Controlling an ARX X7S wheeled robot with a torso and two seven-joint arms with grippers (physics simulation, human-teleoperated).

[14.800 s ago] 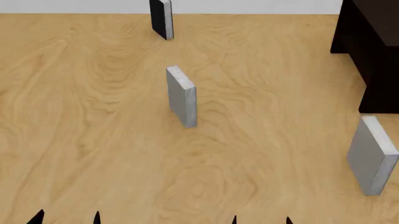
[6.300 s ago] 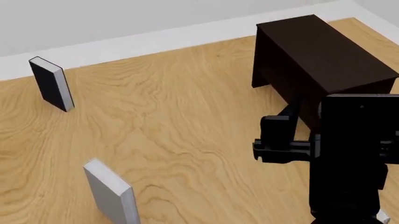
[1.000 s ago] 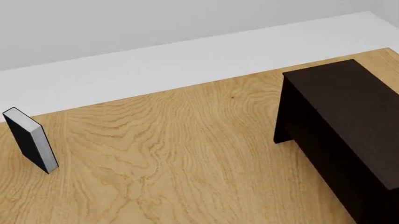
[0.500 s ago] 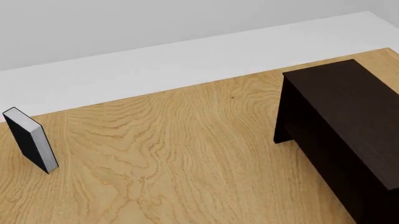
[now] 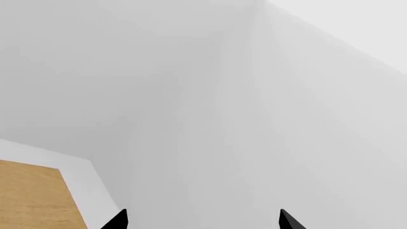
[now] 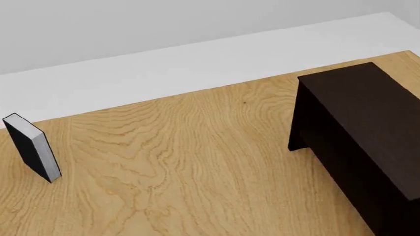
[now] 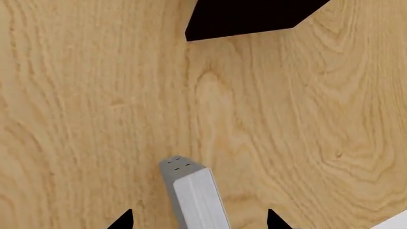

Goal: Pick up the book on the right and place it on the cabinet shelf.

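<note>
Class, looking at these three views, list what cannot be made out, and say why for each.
- Cabinet shelf: head view shows only the cabinet top and side.
- Book: cut off by the right wrist view's edge.
- Right gripper, left gripper: only tips show; whether the jaws grip anything is unclear.

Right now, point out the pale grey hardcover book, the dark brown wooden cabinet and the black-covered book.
pale grey hardcover book [image 7: 198, 200], right wrist view, top edge.
dark brown wooden cabinet [image 6: 364, 115], head view, top panel.
black-covered book [image 6: 27, 148], head view, cover.

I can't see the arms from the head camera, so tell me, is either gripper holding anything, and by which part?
Nothing is held. The right gripper is open with the grey book between its fingertips, ungripped. The left gripper is open and empty.
</note>
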